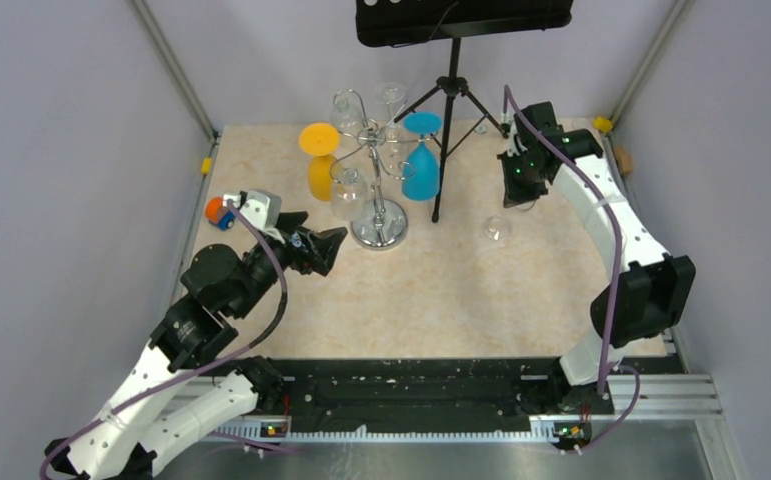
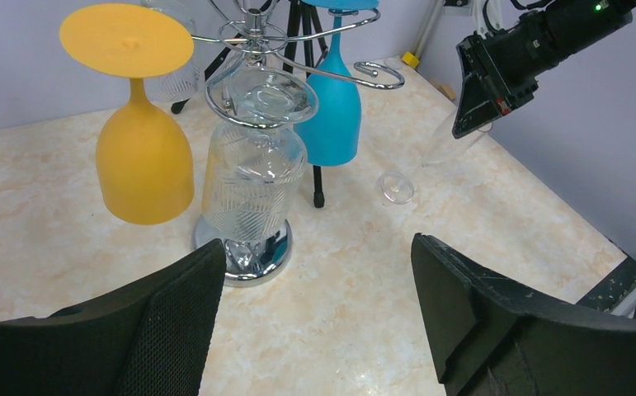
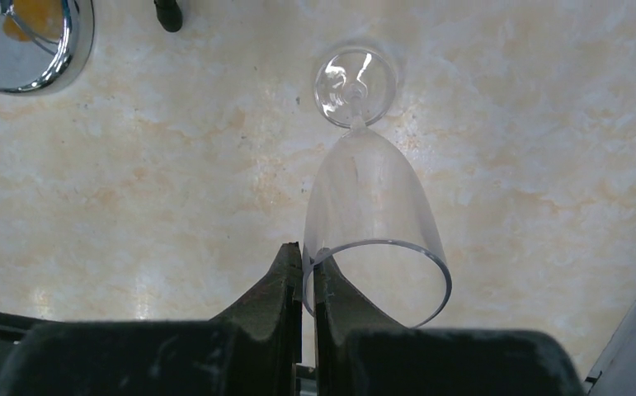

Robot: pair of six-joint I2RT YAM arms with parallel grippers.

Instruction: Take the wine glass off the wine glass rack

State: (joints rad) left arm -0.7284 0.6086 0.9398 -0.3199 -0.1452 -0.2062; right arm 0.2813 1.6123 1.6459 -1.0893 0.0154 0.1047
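The chrome wine glass rack (image 1: 379, 225) stands at the middle back, its round base (image 2: 248, 256) on the table. From its hook arms hang, upside down, a yellow glass (image 1: 319, 160), a blue glass (image 1: 421, 165) and a clear patterned glass (image 2: 252, 177), with more clear ones behind. My right gripper (image 3: 308, 256) is shut on the rim of a clear wine glass (image 3: 372, 198), off the rack to its right. That glass is foot down and tilted, its foot (image 1: 497, 230) at or just above the table. My left gripper (image 2: 318, 289) is open and empty, just left of the rack's base.
A black tripod stand (image 1: 451, 110) holding a dark panel (image 1: 461, 20) rises behind the rack, with one leg foot (image 3: 168, 15) close to the held glass. A small orange and blue toy (image 1: 219, 212) lies at the left edge. Grey walls close in three sides.
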